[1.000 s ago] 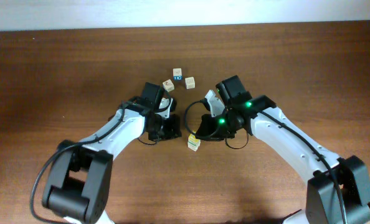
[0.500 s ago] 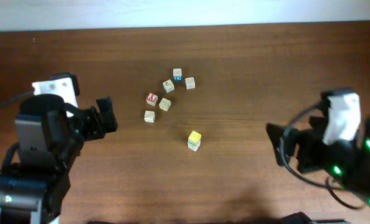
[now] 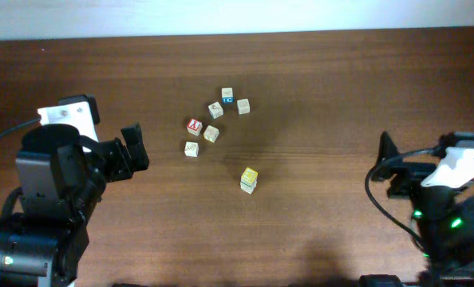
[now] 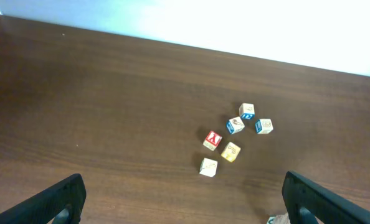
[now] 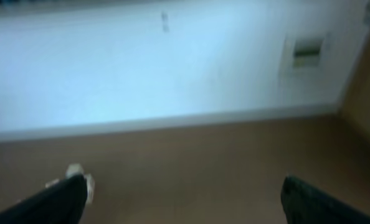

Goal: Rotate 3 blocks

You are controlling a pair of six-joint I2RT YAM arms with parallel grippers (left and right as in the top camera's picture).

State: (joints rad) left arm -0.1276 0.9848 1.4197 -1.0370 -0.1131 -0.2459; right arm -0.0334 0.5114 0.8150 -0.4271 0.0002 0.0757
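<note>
The left gripper [image 3: 136,147] and right gripper [image 3: 387,166] have withdrawn from the blocks [image 3: 211,134] to the desk [image 3: 317,72] sides, spread wide and empty, so rotation is probably complete

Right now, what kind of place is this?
Probably a robotics lab workstation: a left arm and right arm flank a wooden table, small alphabet cubes lie scattered on it, and a plain white wall runs behind.
</note>
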